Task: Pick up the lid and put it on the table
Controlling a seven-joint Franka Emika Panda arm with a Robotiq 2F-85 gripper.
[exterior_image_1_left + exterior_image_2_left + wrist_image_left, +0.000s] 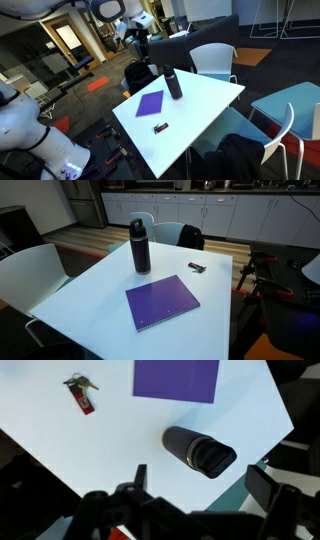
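Wrist view looks down on the white bench (60, 440), where the dark bottle (185, 445) stands with the black lid (214, 458) still seated on its top. The hand (201, 482) hangs above with its fingers (140, 476) spread wide and nothing between them. A key bunch with a red tag (80, 395) and a purple notebook (177, 378) lie well apart from the bottle. If the descent goes off-centre, one finger could land on the lid's rim instead of passing beside it and shove the tall bottle over.

In an exterior view the hand (139, 43) is small and hard to read, up above the bottle (174, 84). The bottle stands upright well in from the corners of the bench (215, 95), but a knock there could still send it off the edge.

In an exterior view the lid (140, 223) is as wide as the bottle (140, 250) and much shorter. I judge it may be threaded, so a straight pull could lift the whole bottle or let the fingers slip off the short cap. Bare bench (90, 290) lies beside the notebook (162, 302), but a round cap released on its edge could roll away.
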